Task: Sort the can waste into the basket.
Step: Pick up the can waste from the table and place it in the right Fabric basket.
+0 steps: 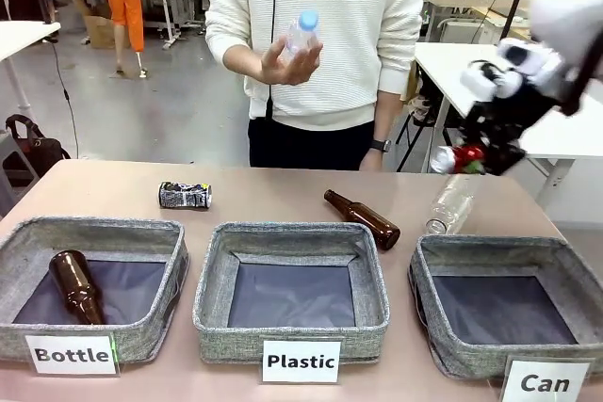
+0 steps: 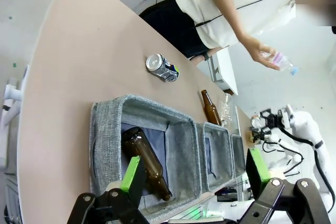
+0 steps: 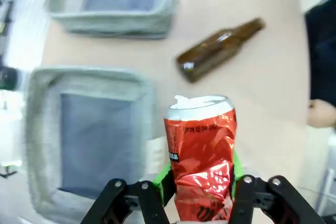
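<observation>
Above the far right of the tabletop, my right gripper was clamped on the red can, its long axis across the fingers. The Can basket lay below, toward my side. My left gripper stood with jaws apart.

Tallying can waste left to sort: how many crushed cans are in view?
2. The red can is clamped in the right gripper, held above the table; the black-and-white can lies on the table beyond the Bottle bin. None seems hidden.
</observation>
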You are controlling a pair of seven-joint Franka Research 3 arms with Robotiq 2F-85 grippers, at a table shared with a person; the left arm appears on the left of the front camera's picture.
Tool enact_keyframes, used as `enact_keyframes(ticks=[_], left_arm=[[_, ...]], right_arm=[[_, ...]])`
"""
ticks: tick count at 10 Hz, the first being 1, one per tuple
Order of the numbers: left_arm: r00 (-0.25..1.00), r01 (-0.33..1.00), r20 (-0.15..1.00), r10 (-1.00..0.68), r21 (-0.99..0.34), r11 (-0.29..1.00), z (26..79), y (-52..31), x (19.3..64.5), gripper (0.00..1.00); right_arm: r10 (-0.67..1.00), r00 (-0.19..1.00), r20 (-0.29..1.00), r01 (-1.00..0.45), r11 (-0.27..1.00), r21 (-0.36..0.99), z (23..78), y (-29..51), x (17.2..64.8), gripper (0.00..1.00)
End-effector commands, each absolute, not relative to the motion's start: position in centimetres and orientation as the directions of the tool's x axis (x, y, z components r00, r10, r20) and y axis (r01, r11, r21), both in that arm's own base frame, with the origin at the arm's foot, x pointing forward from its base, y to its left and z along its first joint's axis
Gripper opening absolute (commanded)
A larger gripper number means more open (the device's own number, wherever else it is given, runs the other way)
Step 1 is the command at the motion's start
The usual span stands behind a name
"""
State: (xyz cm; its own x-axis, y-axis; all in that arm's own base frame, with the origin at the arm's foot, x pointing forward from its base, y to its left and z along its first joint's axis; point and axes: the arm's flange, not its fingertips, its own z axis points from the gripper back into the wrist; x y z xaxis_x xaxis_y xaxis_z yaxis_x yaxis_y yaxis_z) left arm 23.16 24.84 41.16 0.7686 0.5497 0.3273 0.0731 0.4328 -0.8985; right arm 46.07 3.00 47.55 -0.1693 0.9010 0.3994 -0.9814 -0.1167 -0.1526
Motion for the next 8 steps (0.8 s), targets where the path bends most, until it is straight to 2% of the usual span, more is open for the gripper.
enact_keyframes(ticks=[1, 5, 8], left_arm=[[0.762, 0.098, 0.345, 0.548, -0.898, 0.429, 41.2, 24.8, 23.2, 1.0], [0.762, 0.098, 0.345, 0.548, -0.898, 0.429, 41.2, 24.8, 23.2, 1.0], [0.762, 0.098, 0.345, 0.548, -0.898, 0.429, 41.2, 24.8, 23.2, 1.0]], right_arm=[[0.915, -0.093, 0.393, -0.993, -0.053, -0.11, 46.0, -0.2, 42.4, 0.0], [0.908, -0.045, 0.416, -0.996, -0.071, 0.047, 41.4, -2.0, 37.4, 0.0], [0.897, -0.093, 0.432, -0.989, -0.133, 0.062, 40.7, -2.0, 36.9, 0.0]])
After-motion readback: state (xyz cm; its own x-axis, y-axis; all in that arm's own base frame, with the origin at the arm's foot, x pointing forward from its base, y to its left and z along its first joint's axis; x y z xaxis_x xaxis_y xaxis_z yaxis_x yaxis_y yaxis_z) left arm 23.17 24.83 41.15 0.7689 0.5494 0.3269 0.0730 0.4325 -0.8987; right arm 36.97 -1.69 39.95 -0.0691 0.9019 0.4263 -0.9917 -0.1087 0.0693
